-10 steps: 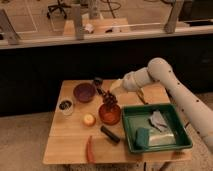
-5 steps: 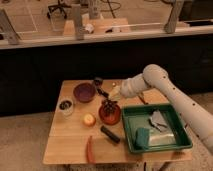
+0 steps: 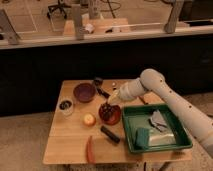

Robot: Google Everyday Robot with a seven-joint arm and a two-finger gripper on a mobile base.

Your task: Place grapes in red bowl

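The red bowl (image 3: 111,115) stands near the middle of the wooden table (image 3: 70,145). My gripper (image 3: 107,103) hangs over the bowl's far rim, with the white arm reaching in from the right. It is opening above the grapes (image 3: 105,108), a dark lumpy cluster resting in the bowl's near-left part.
A dark purple bowl (image 3: 84,92) sits left of the gripper, with a small dish (image 3: 65,105) further left. An orange fruit (image 3: 89,119), a dark bar (image 3: 110,134) and a red pepper (image 3: 90,148) lie in front. A green tray (image 3: 172,142) holding cloths fills the right side.
The gripper has come down and opened, letting the grapes go into the red bowl. Nothing else on the table has moved.
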